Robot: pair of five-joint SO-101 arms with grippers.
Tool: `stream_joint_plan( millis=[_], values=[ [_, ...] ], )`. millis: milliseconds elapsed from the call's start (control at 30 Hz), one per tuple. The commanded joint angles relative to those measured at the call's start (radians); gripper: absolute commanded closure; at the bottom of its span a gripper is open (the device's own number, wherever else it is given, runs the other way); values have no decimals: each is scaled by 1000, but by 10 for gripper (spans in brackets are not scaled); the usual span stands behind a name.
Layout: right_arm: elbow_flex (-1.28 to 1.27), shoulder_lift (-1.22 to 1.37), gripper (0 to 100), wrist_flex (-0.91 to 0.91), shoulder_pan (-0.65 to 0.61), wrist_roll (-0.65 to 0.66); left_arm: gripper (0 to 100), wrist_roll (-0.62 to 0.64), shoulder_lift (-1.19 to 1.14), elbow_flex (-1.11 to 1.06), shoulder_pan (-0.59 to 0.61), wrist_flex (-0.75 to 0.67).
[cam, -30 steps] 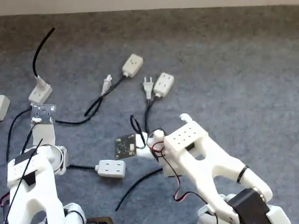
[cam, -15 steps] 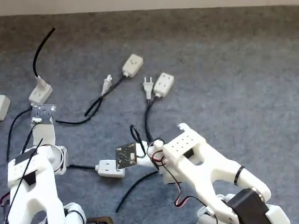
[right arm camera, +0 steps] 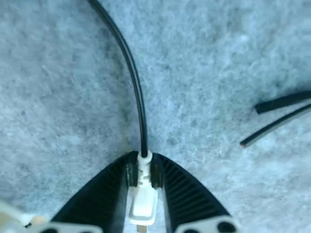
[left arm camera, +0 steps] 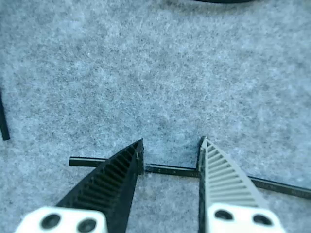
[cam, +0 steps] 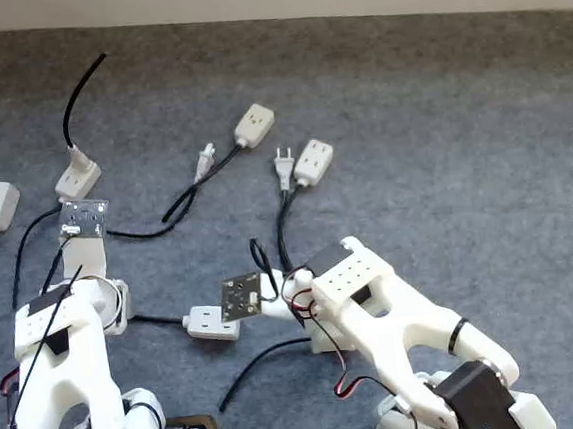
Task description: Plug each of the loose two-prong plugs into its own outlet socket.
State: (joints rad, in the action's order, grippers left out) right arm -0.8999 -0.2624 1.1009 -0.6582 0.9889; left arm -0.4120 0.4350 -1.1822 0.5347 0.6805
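Right gripper: pinching the white plug across its body, fingers pressed to both flanks. It sits low over the grey carpet, near-centre, just right of the white socket block.

Left gripper: spread, tips down at the carpet on either side of a thin black cable. It holds nothing.

Plug heading: long axis runs in line with the fingers. The black cord leaves at the fingertip end. The prong end appears to sit back toward the palm, though little of it shows.

Risks for you:
- If the prongs do face back into the claw, driving left at the socket block brings the cord end in first and nothing mates. You would need to regrip or turn it.
- The socket block lies loose on the carpet. A push from the right would likely slide it instead of seating the plug.
- The cord curves off ahead of the tips, and its pull could twist the plug in the pinch.
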Motion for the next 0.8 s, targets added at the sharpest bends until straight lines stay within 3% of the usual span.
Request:
stream_joint_plan(
  millis=[0,133,300,500,667,767],
  values=[
    [36,-16,994,10,-8,-103,815,-5,1,1,-12,-23],
    [209,-16,994,157,-7,-245,815,-8,5,18,-51,-23],
    [516,-16,994,318,-2,-489,815,-8,5,186,-93,14],
    [769,-5,994,354,125,-953,815,-6,5,536,-107,368],
    [777,-7,994,341,166,-1158,815,-32,5,808,-110,566],
    [774,-7,994,272,143,-1254,815,-193,5,941,-140,689]
  ],
)
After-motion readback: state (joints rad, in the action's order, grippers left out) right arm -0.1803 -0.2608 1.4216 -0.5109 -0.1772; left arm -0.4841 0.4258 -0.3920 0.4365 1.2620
